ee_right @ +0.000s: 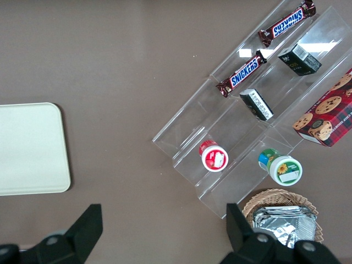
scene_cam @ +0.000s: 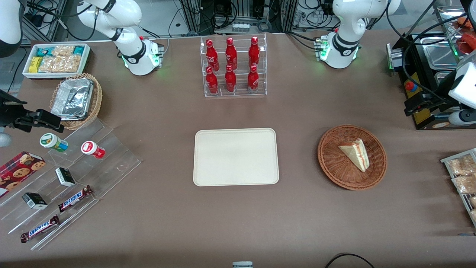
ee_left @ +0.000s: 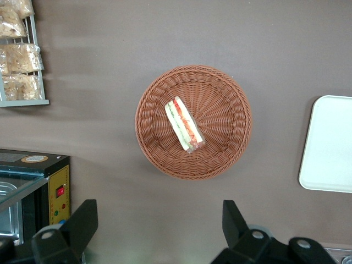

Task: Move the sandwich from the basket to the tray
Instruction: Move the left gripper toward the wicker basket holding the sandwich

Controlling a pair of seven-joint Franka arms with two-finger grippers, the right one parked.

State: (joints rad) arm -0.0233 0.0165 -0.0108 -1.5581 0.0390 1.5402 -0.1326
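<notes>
Tool (ee_left: 159,231) high above the table, fingers spread wide, pointing straight down near basket (ee_left: 231,143) with sandwich (ee_left: 183,124).

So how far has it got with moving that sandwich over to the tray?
Nothing looks done yet. The triangular wedge sandwich lies in the round brown wicker basket, and the flat cream rectangular tray holds nothing. In hand: the left arm's gripper hangs open above the table beside the basket, holding nothing. Left: reach in, grasp the sandwich, carry it to the tray.

Six red bottles (scene_cam: 232,67) fill a clear rack (scene_cam: 235,93).
</notes>
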